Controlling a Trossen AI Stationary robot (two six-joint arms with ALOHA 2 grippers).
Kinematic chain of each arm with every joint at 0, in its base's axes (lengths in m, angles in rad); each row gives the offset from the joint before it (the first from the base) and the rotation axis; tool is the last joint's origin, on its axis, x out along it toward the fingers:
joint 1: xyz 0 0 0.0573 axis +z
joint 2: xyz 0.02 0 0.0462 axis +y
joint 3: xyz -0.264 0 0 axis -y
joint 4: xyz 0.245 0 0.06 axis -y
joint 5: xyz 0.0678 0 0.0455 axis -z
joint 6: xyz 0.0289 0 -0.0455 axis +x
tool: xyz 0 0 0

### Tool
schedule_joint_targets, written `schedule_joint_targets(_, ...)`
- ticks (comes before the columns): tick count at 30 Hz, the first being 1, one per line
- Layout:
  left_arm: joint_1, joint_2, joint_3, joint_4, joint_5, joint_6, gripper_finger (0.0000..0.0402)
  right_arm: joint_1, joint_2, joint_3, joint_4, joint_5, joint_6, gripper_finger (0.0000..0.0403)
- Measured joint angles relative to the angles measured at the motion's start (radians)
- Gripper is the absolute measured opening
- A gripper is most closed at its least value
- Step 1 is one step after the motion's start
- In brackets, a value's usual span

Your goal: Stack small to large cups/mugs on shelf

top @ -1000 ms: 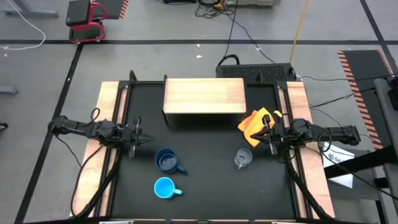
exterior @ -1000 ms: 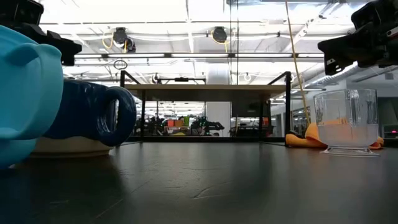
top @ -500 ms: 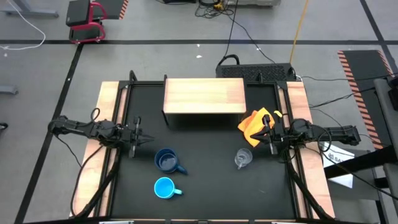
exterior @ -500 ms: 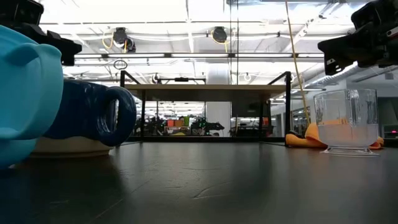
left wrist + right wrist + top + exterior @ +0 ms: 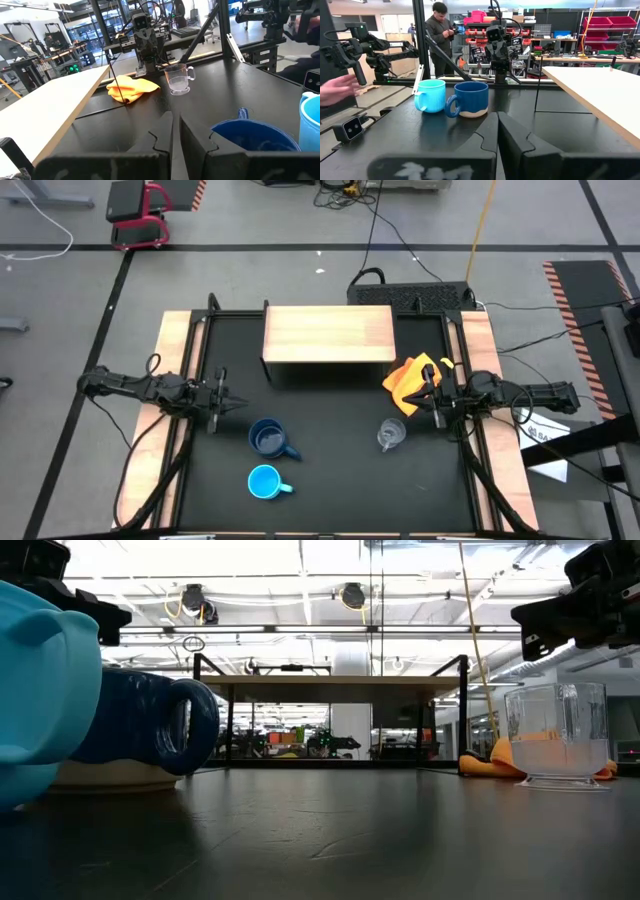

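While both arms are waiting at the table edges w/ nothing picked up yet, you're looking at a task that, by my read, is only starting, so plan the first grab now. On the left, the left gripper (image 5: 222, 399) is hanging over the mat edge, fingers pressed together and empty; the navy mug (image 5: 268, 438) is sitting near it, handle pointing toward the right-front, and the sky-blue mug (image 5: 264, 481) is just in front of that, both upright. If you're building the stack big-at-bottom, I'd say go for the navy mug first: open wide, come down over the rim opposite the handle, lift straight up so you're not clipping the sky-blue one. Moving to the middle, the shelf (image 5: 328, 333) is standing at the back, top board bare, so you're free to set down near its centre; come in high enough to clear its front edge. Further right, the glass cup (image 5: 390, 435) is standing upright, apart from the mugs; it's probably slippery, so be squeezing gently. Behind it an orange cloth (image 5: 411, 380) is lying crumpled beside the shelf's right end, close to the right gripper (image 5: 433, 400), which is also closed on nothing. In the right wrist view a person (image 5: 441, 31) is standing beyond the table, not reaching in.
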Motion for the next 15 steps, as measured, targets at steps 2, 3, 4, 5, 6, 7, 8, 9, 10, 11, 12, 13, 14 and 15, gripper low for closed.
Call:
schedule_joint_targets(2,0.0,0.0,0.0,0.0,0.0,0.0,0.0035,0.0,0.0,0.0,0.0,0.0,0.0,0.0)
schedule_joint_targets(3,0.0,0.0,0.0,0.0,0.0,0.0,0.0035,0.0,0.0,0.0,0.0,0.0,0.0,0.0)
schedule_joint_targets(4,0.0,0.0,0.0,0.0,0.0,0.003,0.0035,0.0,0.0,0.0,0.0,0.0,0.0,0.0)
schedule_joint_targets(5,0.0,0.0,0.0,0.0,0.0,0.007,0.0035,0.0,0.0,0.0,0.0,0.0,0.0,0.0)
schedule_joint_targets(6,0.0,0.0,0.0,0.0,0.0,0.01,0.0035,0.0,0.0,0.0,0.0,0.0,0.0,0.0)
schedule_joint_targets(7,0.0,0.0,0.0,0.001,0.0,0.013,0.0035,0.0,0.0,0.0,0.0,0.0,0.0,0.0)
schedule_joint_targets(8,0.0,0.0,0.0,0.001,0.0,0.011,0.0035,0.0,0.0,0.0,0.0,0.0,0.0,0.0)
schedule_joint_targets(9,0.0,0.0,0.0,0.001,0.0,0.006,0.0035,0.0,0.0,0.0,0.0,0.0,0.0,0.0)
schedule_joint_targets(10,0.0,0.0,0.0,0.001,0.0,-0.002,0.0035,0.0,0.0,0.0,0.0,0.0,0.0,0.0)
schedule_joint_targets(11,0.0,0.0,0.0,0.001,0.0,-0.015,0.0035,0.0,0.0,0.0,0.0,0.0,0.0,0.0)
schedule_joint_targets(12,0.0,0.0,0.0,0.001,0.0,-0.029,0.0035,0.0,0.0,0.0,0.0,0.0,0.0,0.0)
schedule_joint_targets(13,0.0,0.0,0.0,0.002,0.0,-0.041,0.0035,0.0,0.0,0.0,0.0,0.0,0.0,0.0)
schedule_joint_targets(14,0.0,0.0,0.0,0.005,0.0,-0.052,0.0035,0.0,0.0,0.0,0.0,0.0,0.0,0.0)
schedule_joint_targets(15,0.0,0.0,-0.001,0.008,0.0,-0.064,0.0035,0.0,0.0,0.0,0.0,0.0,0.0,0.0)
